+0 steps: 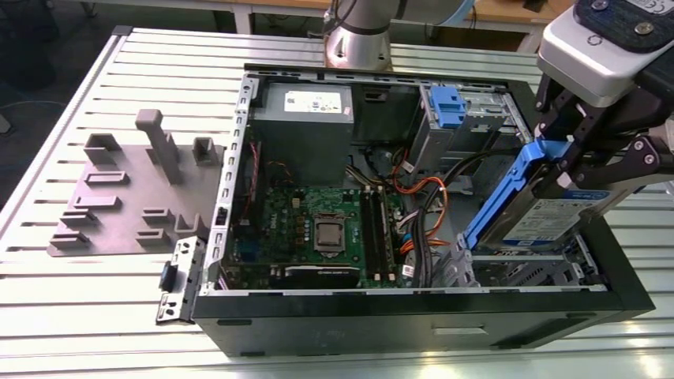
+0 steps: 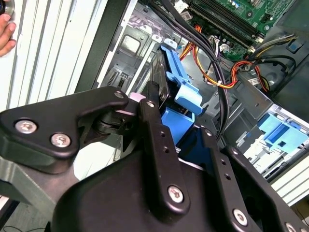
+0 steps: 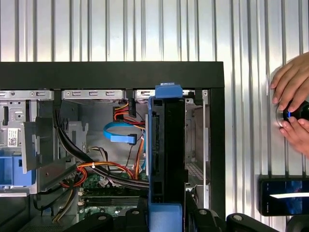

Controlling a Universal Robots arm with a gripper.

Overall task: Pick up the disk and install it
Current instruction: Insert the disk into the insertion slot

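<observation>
1. Fingers (image 2: 157, 140): clenched on the disk (image 1: 542, 217), gripping across its blue carrier frame (image 2: 179, 94) near the upper end. The gripper (image 1: 585, 162) sits over the case corner at the exterior view's right.
2. Disk posn: clear of the counter (image 1: 63, 300) and tilted. Its lower end dips into the open PC case (image 1: 421, 308), just above the metal drive bay (image 1: 526, 268). In the first wrist view it stands edge-on beside the bay wall, blue tab toward the case rim.
3. Status: pick-up done. Install not done, as the disk is not seated in the bay. Judging by tilt and posn, it is approx. lined up w/ the bay opening.
4. Surroundings: orange and black cables (image 1: 421, 197) run just beside the bay, w/ the motherboard (image 1: 316, 229) further in. A grey fixture plate (image 1: 126, 197) lies on the counter, right beside the case. A person's hand (image 3: 292, 104) rests on a small round object outside the case.
</observation>
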